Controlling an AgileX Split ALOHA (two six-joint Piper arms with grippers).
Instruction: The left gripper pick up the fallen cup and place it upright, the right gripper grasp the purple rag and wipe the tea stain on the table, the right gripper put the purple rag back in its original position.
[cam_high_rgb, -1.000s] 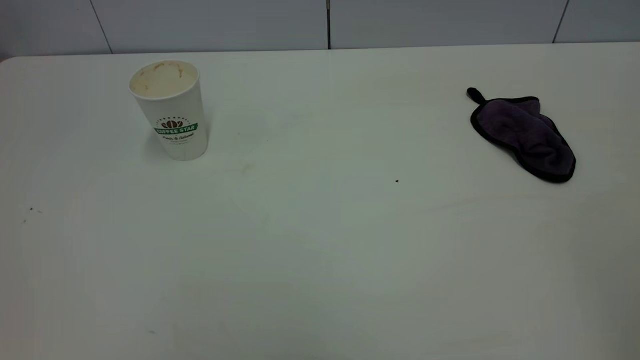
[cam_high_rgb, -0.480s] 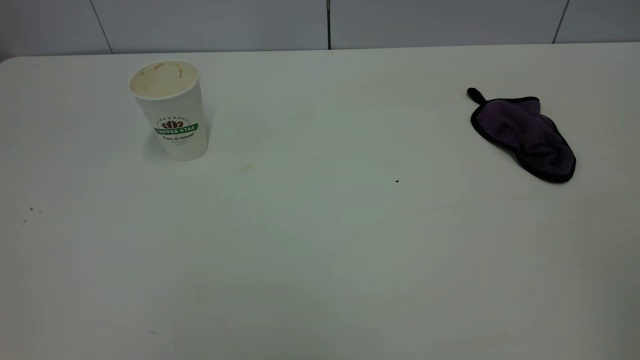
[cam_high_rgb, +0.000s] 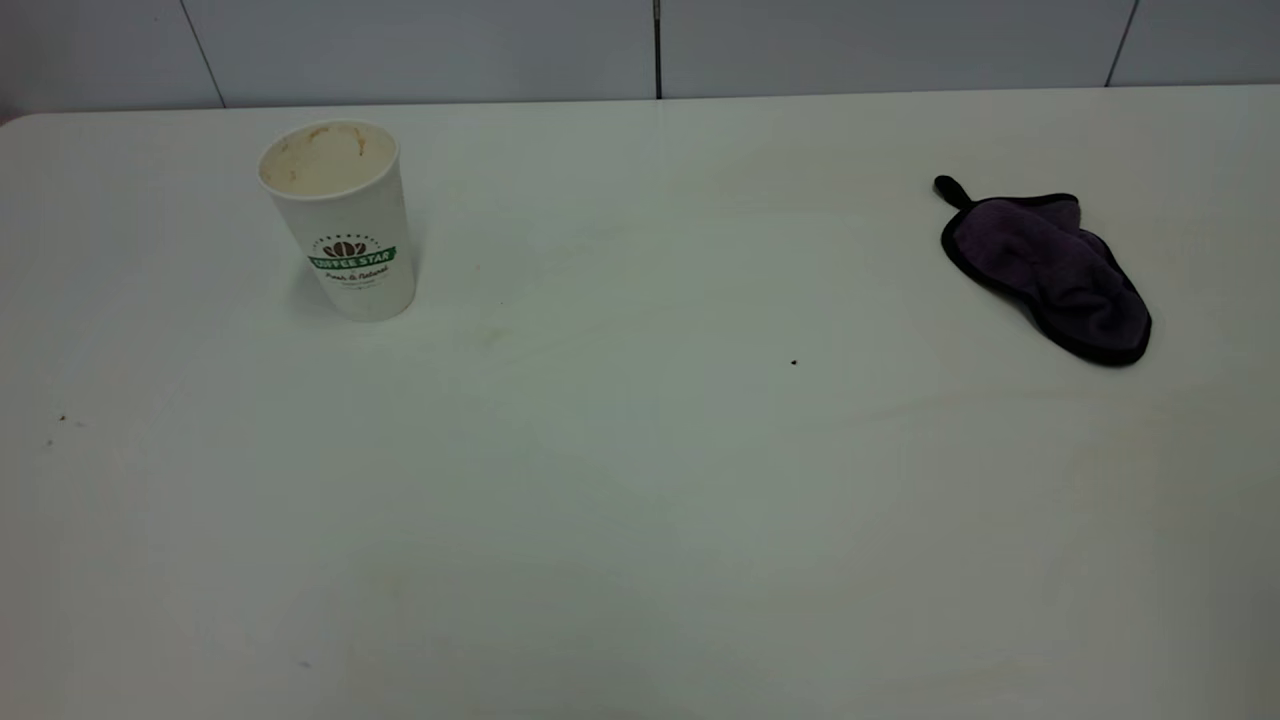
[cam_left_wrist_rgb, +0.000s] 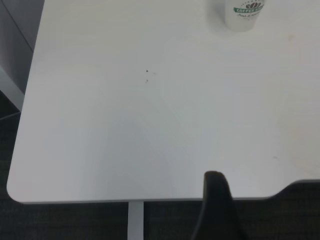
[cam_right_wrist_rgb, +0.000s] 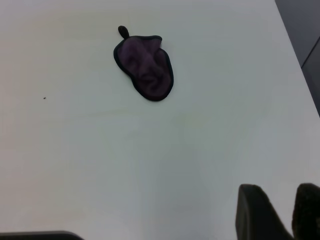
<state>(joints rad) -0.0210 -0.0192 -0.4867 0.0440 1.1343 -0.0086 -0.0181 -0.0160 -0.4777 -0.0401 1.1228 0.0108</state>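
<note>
The white paper cup (cam_high_rgb: 343, 220) with the green banner logo stands upright at the table's back left, tan stains inside; its lower part also shows in the left wrist view (cam_left_wrist_rgb: 242, 15). A faint tan mark (cam_high_rgb: 490, 337) lies on the table (cam_high_rgb: 640, 500) just right of the cup. The purple rag (cam_high_rgb: 1050, 265) lies flat at the back right, loop tab pointing back; it also shows in the right wrist view (cam_right_wrist_rgb: 145, 67). Neither gripper shows in the exterior view. My left gripper (cam_left_wrist_rgb: 216, 200) hangs over the table's near edge, far from the cup. My right gripper (cam_right_wrist_rgb: 286, 205) is well back from the rag, fingers slightly apart and empty.
A tiny dark speck (cam_high_rgb: 794, 362) lies mid-table, and a few specks (cam_high_rgb: 62, 419) at the left. A grey panelled wall (cam_high_rgb: 640, 45) runs behind the table. In the left wrist view the table's rounded corner (cam_left_wrist_rgb: 12, 187) and dark floor (cam_left_wrist_rgb: 65, 222) show.
</note>
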